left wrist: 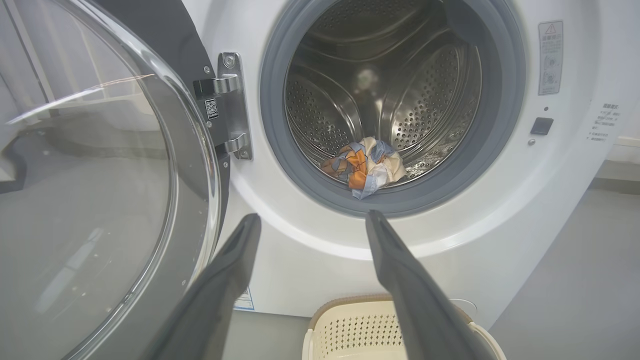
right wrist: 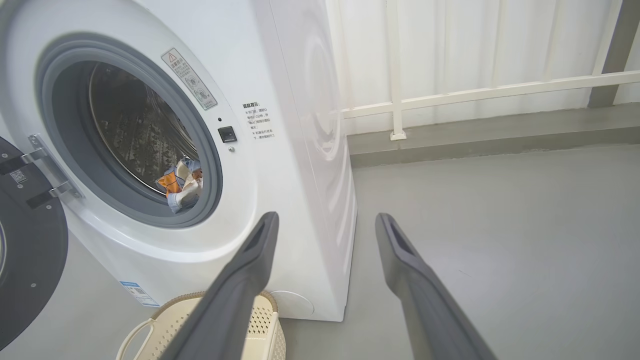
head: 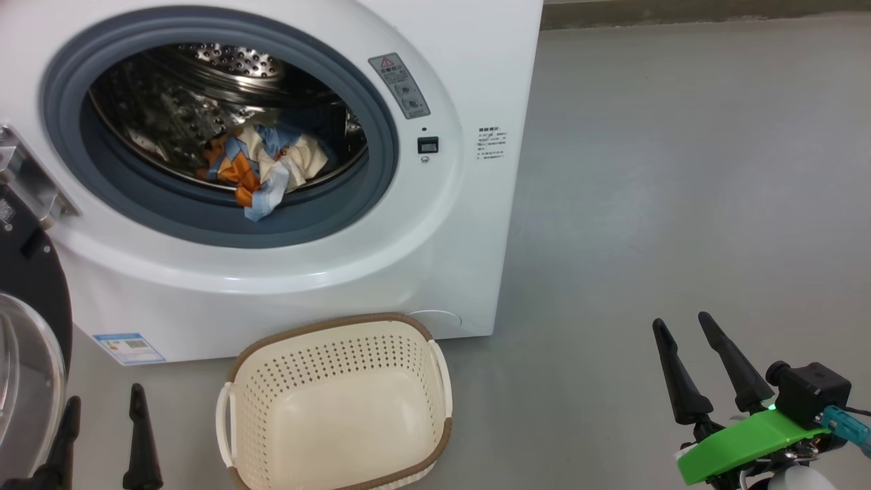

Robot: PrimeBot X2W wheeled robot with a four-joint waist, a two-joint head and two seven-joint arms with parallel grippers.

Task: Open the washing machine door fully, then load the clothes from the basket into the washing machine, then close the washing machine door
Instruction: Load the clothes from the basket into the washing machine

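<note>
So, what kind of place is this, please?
Probably a laundry corner or test area: a white washing machine stands on a bare grey floor, a cream basket in front of it, and a white railing nearby.

Washer [head: 476, 82] white; seal [head: 306, 224] grey-blue; drum [head: 231, 61] perforated steel. Clothes [head: 265, 167] blue, orange, cream. Basket [head: 340, 367] cream, perforated; rim [head: 326, 322] brown. Door [head: 27, 272] black.
</note>
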